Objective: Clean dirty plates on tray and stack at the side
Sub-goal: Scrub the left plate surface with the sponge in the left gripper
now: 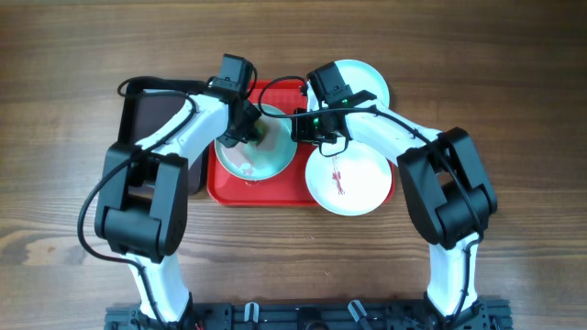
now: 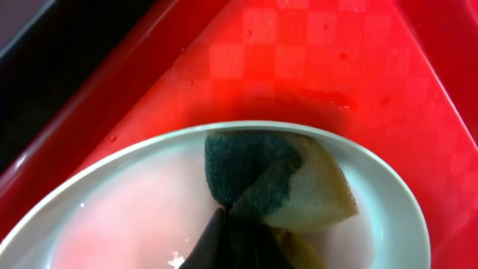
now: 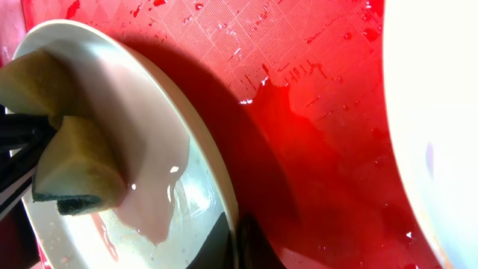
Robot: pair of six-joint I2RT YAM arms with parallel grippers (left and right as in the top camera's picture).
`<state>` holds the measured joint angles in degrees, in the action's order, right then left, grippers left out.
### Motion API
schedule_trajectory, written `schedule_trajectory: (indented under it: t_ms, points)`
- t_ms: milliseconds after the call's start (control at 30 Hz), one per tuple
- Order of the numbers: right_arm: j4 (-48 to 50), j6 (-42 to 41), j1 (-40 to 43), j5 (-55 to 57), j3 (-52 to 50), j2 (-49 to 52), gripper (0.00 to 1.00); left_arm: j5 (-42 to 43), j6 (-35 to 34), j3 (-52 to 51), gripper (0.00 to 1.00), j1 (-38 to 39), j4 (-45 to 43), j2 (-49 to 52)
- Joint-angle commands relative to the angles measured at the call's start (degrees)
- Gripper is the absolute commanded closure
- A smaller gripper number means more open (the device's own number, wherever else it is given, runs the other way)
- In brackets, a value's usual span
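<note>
While the right fingers [image 3: 216, 250] pinch the plate [image 3: 164, 97] rim on the tray [image 3: 299, 112], the left fingers [image 2: 213, 243], clamping the sponge [image 2: 299, 187], should scrub in light, steady circles.

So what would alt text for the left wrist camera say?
A dark tool pinches a yellow-and-green sponge onto a pale plate. The plate sits on a red, checker-textured tray.
</note>
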<state>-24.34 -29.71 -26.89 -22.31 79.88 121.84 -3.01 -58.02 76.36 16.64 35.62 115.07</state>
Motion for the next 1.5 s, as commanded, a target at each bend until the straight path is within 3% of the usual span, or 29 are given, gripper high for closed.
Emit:
schedule_trajectory:
  t_ms: [0, 167, 333, 533, 733, 833, 967, 1067, 1333, 1467]
  points:
    - [0.09, -0.44, 0.68, -0.07, 0.81, 1.27, 0.96, -3.72, -2.32, -2.84, 0.96, -0.02, -3.23, 3.30]
    - [0.09, -0.46, 0.68, -0.07, 0.81, 1.27, 0.96, -0.48, 15.28, -2.84, 0.96, 1.14, -10.62, 3.30]
    - [0.48, -0.46, 0.70, -0.07, 0.81, 1.27, 0.96, 10.69, 38.56, -2.84, 0.96, 2.73, -6.36, 3.30]
    - [0.55, -0.44, 0.74, -0.07, 0.81, 1.27, 0.96, 14.88, 47.01, -2.84, 0.96, 2.47, 3.39, 3.30]
    - [0.57, -0.46, 0.74, -0.09, 0.81, 1.27, 0.96, 30.82, 63.49, -2.84, 0.96, 1.92, 11.61, 3.30]
    - [0.72, -0.48, 0.74, -0.11, 0.81, 1.27, 0.96, 37.97, 66.71, -2.84, 0.96, 1.95, 11.32, 3.30]
    - [0.70, -0.48, 0.74, -0.11, 0.81, 1.27, 0.96, 39.98, 65.46, -2.84, 0.96, 1.92, 7.82, 3.30]
    - [0.68, -0.46, 0.74, -0.13, 0.81, 1.27, 0.96, 35.47, 58.75, -2.84, 0.96, 1.73, 4.22, 3.30]
    - [0.70, -0.48, 0.74, -0.13, 0.81, 1.27, 0.96, -3.15, 26.45, -2.84, 0.96, 1.49, -3.26, 3.30]
    - [0.70, -0.48, 0.74, -0.13, 0.81, 1.27, 0.96, -16.15, 19.69, -2.84, 0.96, 1.51, -0.94, 3.30]
